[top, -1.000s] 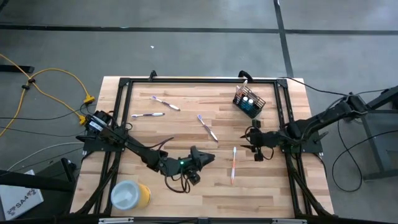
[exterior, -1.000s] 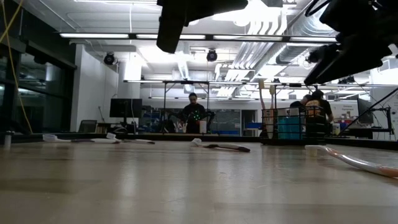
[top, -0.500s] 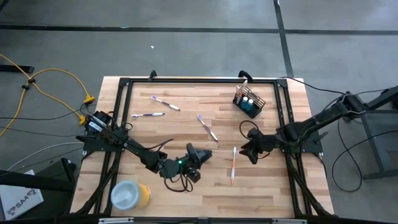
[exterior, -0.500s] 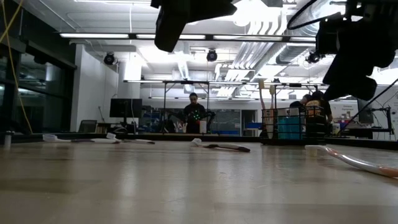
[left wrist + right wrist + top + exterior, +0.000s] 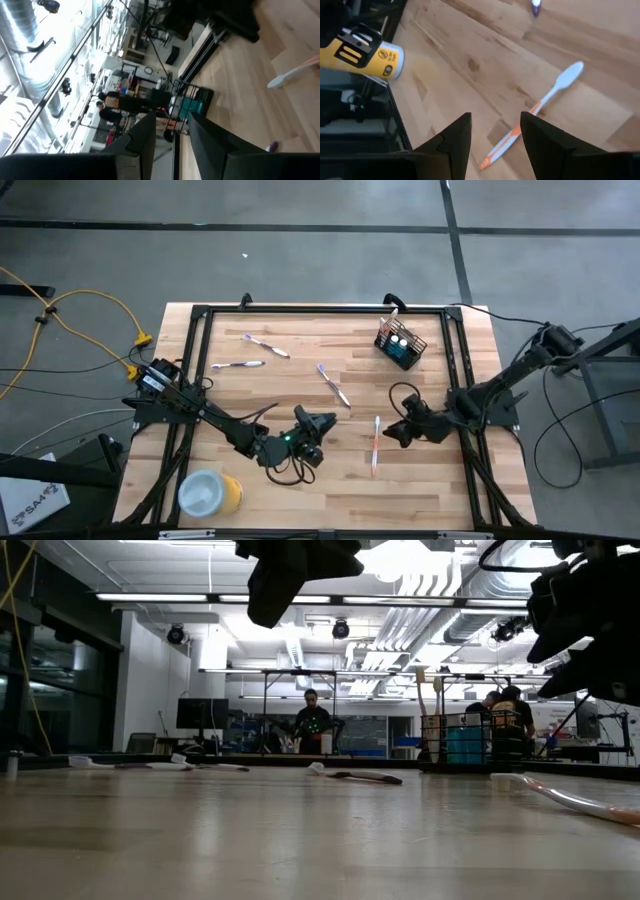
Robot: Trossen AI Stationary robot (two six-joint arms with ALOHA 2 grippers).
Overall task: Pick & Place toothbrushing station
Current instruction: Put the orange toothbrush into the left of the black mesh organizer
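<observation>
The black wire-mesh holder [image 5: 401, 345] stands upright near the far right corner of the table [image 5: 290, 490], well beyond the right end effector [image 5: 397, 434], with two blue tubes [image 5: 399, 340] standing in it and one pale stick-like item leaning out of its far side. Four toothbrushes lie loose on the wood. The orange-and-white toothbrush [image 5: 375, 444] lies just beside the right end effector, on the side toward the table's middle; the right wrist view shows it [image 5: 535, 111] flat on the boards ahead of that end effector's two fingers [image 5: 451, 137], which stand apart with nothing between them. A purple-and-white toothbrush [image 5: 333, 385] lies a little beyond the left end effector [image 5: 315, 427], toward the far edge. Two more lie well beyond the left end effector near the far left: one white toothbrush with purple tip [image 5: 266, 345] and one pale toothbrush [image 5: 238, 364] just nearer than it. The left end effector hangs above the middle of the table, its fingers [image 5: 145, 142] parted and empty, pointing toward the holder. One yellow cylinder with a white top [image 5: 210, 493] lies at the near left corner, well behind the left end effector. In the low view, people [image 5: 312, 722] stand in the room beyond the table.
</observation>
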